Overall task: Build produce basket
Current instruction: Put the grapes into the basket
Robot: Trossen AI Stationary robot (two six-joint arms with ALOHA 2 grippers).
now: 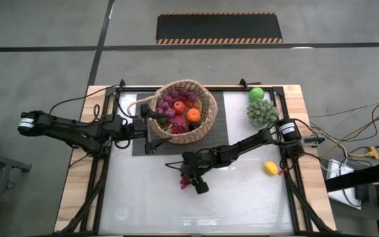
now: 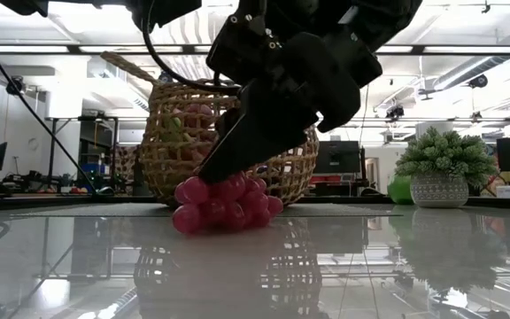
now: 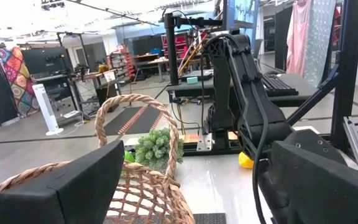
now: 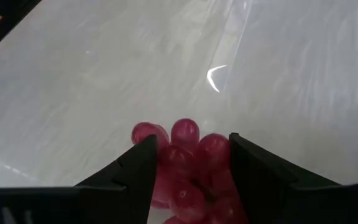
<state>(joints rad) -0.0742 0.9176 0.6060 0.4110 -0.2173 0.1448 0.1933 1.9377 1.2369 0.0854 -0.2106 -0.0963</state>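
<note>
The right hand [image 1: 191, 179] is down at the table's [image 1: 242, 204] middle, its fingers part open around a pink grape bunch [image 2: 224, 203] resting on the surface. The left hand [image 1: 147, 114] waits open at the rim of the basket [image 1: 206, 118], near the far edge.

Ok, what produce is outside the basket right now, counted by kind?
Grape bunch: 1, on the table between the fingers of the right gripper
Lemon: 1
Green apple: 1
Total: 3
The left gripper sits at the rim of the basket.
</note>
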